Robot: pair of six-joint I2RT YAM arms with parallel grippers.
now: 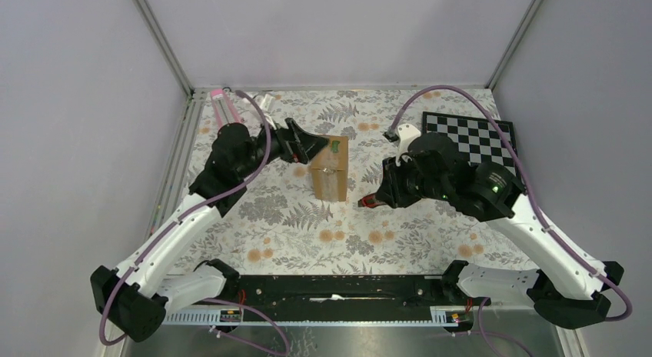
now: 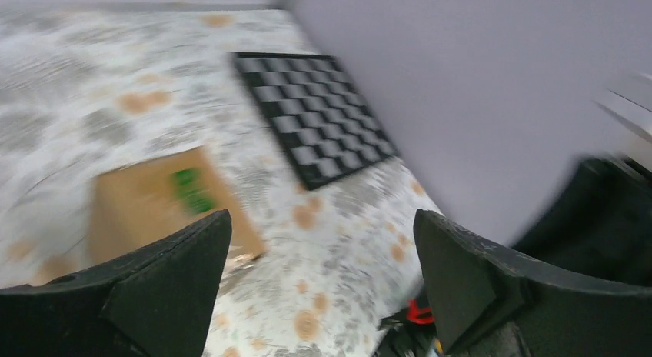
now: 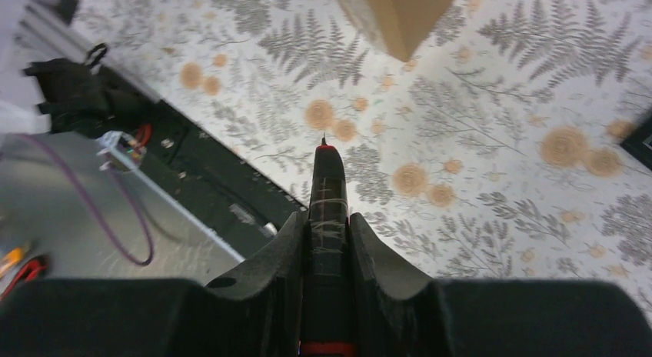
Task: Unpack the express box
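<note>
The small brown cardboard express box stands on the fern-patterned table at the centre of the top view. Our left pincer, fingers apart and gripping nothing, sits just to the box's upper left. Our right pincer is clamped on a slim black cutter with a red tip, lower right of the box. We judge that passing the cutter from our right pincer to our left comes next.
</note>
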